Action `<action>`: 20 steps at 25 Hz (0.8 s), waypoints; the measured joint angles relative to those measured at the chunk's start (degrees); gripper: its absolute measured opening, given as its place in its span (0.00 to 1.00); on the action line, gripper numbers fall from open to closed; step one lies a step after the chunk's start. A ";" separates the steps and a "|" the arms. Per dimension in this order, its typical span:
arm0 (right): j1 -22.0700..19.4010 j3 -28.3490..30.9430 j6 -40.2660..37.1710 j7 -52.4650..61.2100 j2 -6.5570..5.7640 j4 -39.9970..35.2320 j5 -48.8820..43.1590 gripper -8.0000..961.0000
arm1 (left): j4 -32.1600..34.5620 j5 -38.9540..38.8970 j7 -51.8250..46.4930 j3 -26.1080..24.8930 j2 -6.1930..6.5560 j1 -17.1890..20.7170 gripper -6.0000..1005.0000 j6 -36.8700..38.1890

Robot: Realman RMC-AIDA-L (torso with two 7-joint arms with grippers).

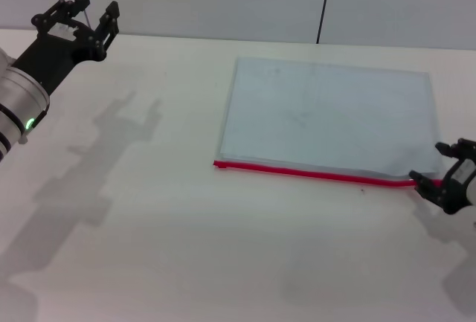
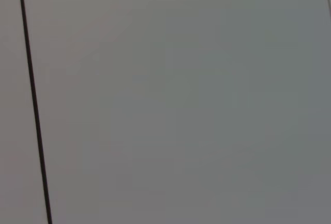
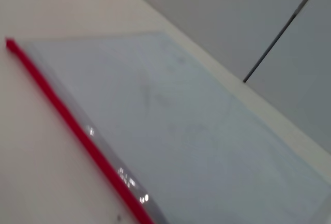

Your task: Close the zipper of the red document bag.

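Observation:
The red document bag (image 1: 327, 117) lies flat on the white table, right of centre, a translucent pale blue-grey pouch. Its zipper (image 1: 312, 173) is a thin red strip along the near long edge. My right gripper (image 1: 435, 166) is low at the bag's near right corner, open, with one fingertip (image 1: 422, 184) right at the zipper's right end. The right wrist view shows the bag (image 3: 181, 115) and the zipper (image 3: 67, 115) close up, without that arm's fingers. My left gripper (image 1: 93, 8) hangs open in the air at the far left, well away from the bag.
The white table (image 1: 163, 225) stretches left and in front of the bag. A grey wall with a black vertical seam (image 1: 323, 2) stands behind it. The left wrist view shows only that wall and a black seam (image 2: 33, 105).

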 joint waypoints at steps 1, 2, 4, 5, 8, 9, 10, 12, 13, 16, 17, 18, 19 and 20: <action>0.00 -0.06 -0.26 0.11 0.02 0.04 -1.02 0.62 | 0.00 0.00 0.01 0.00 0.00 0.01 0.51 0.18; 0.00 -0.05 -0.65 0.25 0.05 0.04 -1.74 0.62 | 0.00 0.00 0.02 0.01 0.00 0.01 0.51 0.30; 0.02 0.12 -1.47 0.36 0.09 0.04 -2.39 0.62 | 0.00 0.00 0.02 -0.01 0.00 0.02 0.51 0.37; 0.04 0.21 -1.72 0.38 0.09 0.06 -2.42 0.62 | 0.00 0.00 0.02 -0.02 0.00 0.03 0.51 0.37; 0.15 0.29 -2.07 0.39 0.08 0.22 -2.44 0.62 | 0.00 0.00 0.03 -0.06 0.00 0.04 0.51 0.39; 0.26 0.29 -2.08 0.36 0.08 0.33 -2.45 0.62 | 0.00 0.00 0.03 -0.07 0.00 0.04 0.51 0.40; 0.42 0.31 -2.08 0.33 0.08 0.51 -2.51 0.62 | 0.00 0.00 0.03 -0.09 0.00 0.04 0.51 0.40; 0.82 0.32 -2.10 0.33 0.07 1.10 -2.86 0.62 | 0.00 0.00 0.03 -0.14 0.00 0.04 0.51 0.41; 0.98 0.33 -2.10 0.38 0.08 1.38 -3.05 0.62 | 0.00 0.00 0.03 -0.16 0.02 0.04 0.51 0.42; 1.17 0.39 -2.13 0.48 0.07 1.74 -3.37 0.62 | 0.00 0.00 0.03 -0.16 0.04 0.04 0.51 0.46; 1.24 0.39 -2.13 0.49 0.07 1.75 -3.41 0.61 | 0.00 0.00 0.00 -0.16 0.04 0.04 0.51 0.48; 1.25 0.39 -2.13 0.50 0.07 1.76 -3.51 0.61 | 0.00 0.00 -0.05 -0.16 0.05 0.04 0.51 0.48; 1.28 0.39 -2.13 0.51 0.07 1.76 -3.62 0.61 | 0.00 0.00 -0.08 -0.16 0.05 0.03 0.51 0.48; 1.32 0.43 -2.13 0.51 0.07 1.77 -3.72 0.61 | 0.00 0.00 -0.12 -0.16 0.06 -0.02 0.51 0.49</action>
